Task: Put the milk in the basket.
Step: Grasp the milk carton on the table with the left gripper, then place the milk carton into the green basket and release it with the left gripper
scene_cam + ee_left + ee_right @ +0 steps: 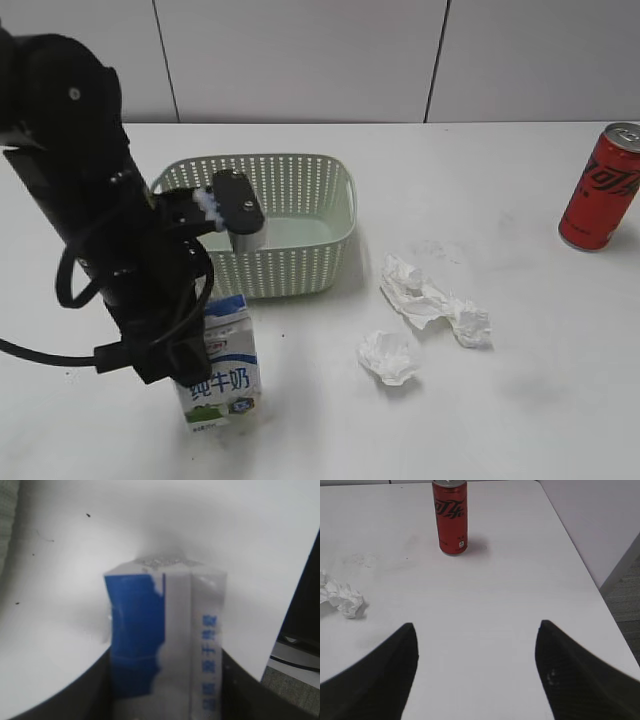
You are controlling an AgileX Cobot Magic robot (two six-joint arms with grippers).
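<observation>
One carton: the milk carton [222, 365] is at or just above the desk [500, 400], just in front of the basket [290, 225].
Handling: you've got a stiff, smooth box, likely light; squeeze the flat sides mid-height, gently.
Left claw [167, 690]: fingers flank the carton; clamped or not, can't tell.
Right claw [475, 630]: spread apart, empty, near the soda can [450, 516].

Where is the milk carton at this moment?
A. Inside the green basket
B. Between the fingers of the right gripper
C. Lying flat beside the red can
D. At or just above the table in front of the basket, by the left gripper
D: the milk carton is at or just above the table, outside the basket, with the left gripper around it.
</observation>
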